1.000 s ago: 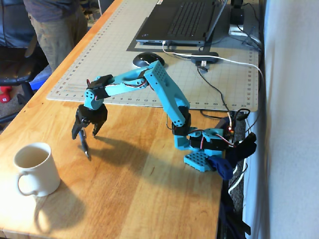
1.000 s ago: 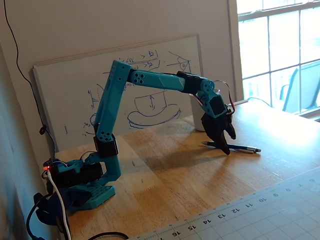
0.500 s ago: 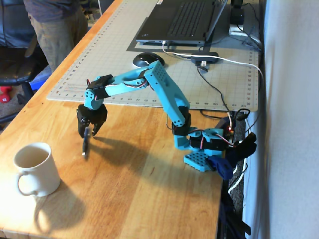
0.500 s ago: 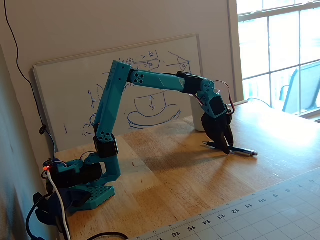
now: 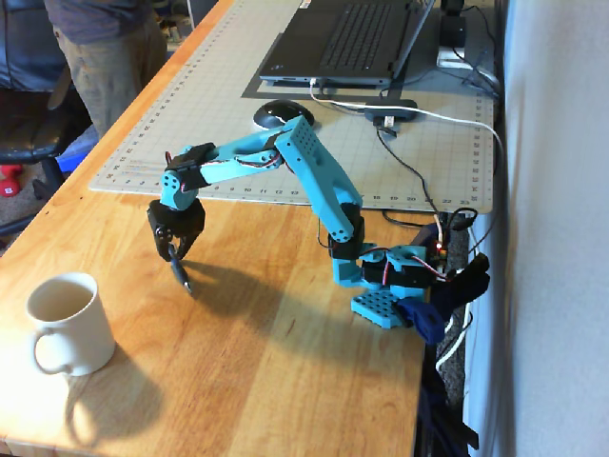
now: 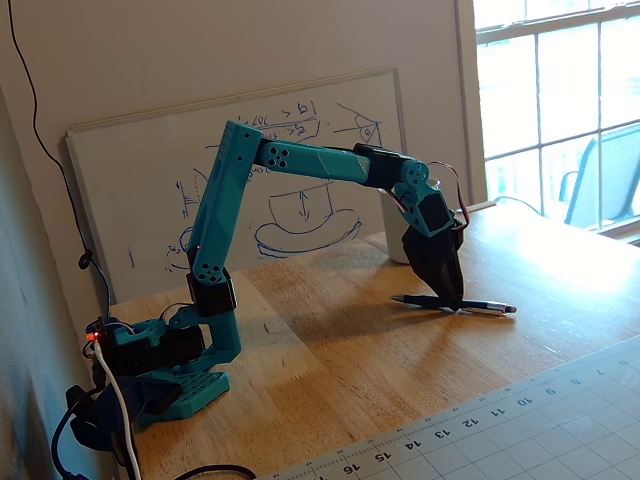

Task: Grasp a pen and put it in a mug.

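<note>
The jaws (image 6: 449,303) were nipped shut near mid-pen (image 6: 455,303) on the desk (image 5: 285,362), so it risked pivoting loose before reaching the mug (image 5: 67,324) at eight o'clock.

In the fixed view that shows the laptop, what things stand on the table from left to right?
mug → pincer holding the pen → arm's base. The computer mouse and laptop lie farther back.
</note>
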